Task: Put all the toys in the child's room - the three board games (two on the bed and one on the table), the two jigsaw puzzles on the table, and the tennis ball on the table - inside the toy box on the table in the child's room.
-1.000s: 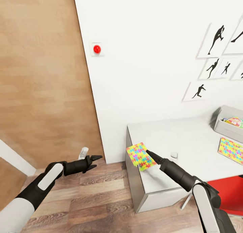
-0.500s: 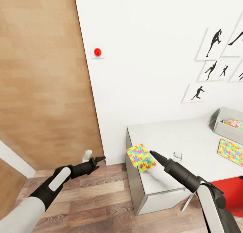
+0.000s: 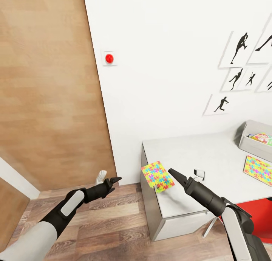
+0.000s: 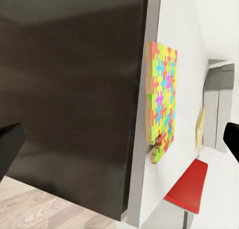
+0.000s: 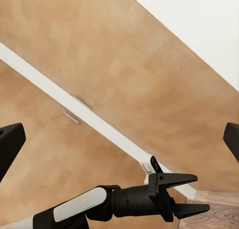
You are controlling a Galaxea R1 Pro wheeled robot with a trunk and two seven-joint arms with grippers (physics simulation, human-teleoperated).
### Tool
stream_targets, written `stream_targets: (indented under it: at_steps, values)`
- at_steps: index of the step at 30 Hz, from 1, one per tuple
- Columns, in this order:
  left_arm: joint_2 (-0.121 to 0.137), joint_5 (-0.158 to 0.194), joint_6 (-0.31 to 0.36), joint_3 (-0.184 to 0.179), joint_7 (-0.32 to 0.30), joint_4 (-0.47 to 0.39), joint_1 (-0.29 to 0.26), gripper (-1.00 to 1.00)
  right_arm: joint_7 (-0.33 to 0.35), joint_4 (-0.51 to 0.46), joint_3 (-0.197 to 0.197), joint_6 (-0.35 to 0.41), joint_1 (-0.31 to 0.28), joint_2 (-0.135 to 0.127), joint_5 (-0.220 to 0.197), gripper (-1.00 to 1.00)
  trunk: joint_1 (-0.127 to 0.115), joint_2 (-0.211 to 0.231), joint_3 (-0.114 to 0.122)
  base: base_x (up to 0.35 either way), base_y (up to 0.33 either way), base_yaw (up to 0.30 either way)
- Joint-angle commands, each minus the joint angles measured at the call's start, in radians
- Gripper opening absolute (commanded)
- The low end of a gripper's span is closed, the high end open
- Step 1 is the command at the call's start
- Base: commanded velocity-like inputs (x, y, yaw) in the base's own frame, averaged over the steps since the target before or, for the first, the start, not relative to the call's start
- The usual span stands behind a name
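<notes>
One jigsaw puzzle [image 3: 158, 176] lies flat on the table [image 3: 196, 151], overhanging its left end; in the left wrist view the same puzzle [image 4: 162, 102] shows against the table's dark side. A second jigsaw puzzle [image 3: 258, 169] lies near the toy box [image 3: 247, 140], which holds colourful boxes. My right gripper [image 3: 172, 173] hovers open just right of the overhanging puzzle, not touching it. My left gripper [image 3: 113, 180] is open and empty, low over the floor left of the table, aimed at the puzzle. The tennis ball is out of view.
A wooden door [image 3: 49, 94] fills the left side, with a red wall button [image 3: 109, 58] beside it. The small white object [image 3: 199, 173] by my right arm is its wrist camera. A red chair [image 3: 257, 212] stands under the table's front.
My right gripper has drawn back a little from the overhanging puzzle. The left arm has reached forward and right toward the table end. The view shifted slightly.
</notes>
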Motion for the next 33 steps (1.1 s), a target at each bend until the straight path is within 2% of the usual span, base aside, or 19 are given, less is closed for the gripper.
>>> stream_targets:
  at_steps: [1, 7, 33]
  values:
    - [0.001, 0.005, 0.000, -0.004, -0.001, 0.000, -0.001, 1.00, 0.001, 0.000, 0.000, 0.006, -0.001, 0.000, -0.004, 1.00, 0.001, -0.002, -0.002, 0.000, 0.000, 0.000]
    - [0.002, 0.006, -0.003, -0.004, -0.002, -0.003, -0.001, 1.00, 0.000, 0.000, 0.000, 0.006, -0.001, 0.000, 0.005, 1.00, 0.001, -0.002, -0.002, 0.008, -0.018, 0.000]
    - [-0.001, 0.006, -0.004, -0.004, -0.001, -0.005, -0.001, 1.00, 0.000, 0.001, 0.000, 0.005, -0.001, 0.000, 0.008, 1.00, 0.001, -0.002, -0.002, 0.051, -0.144, 0.000]
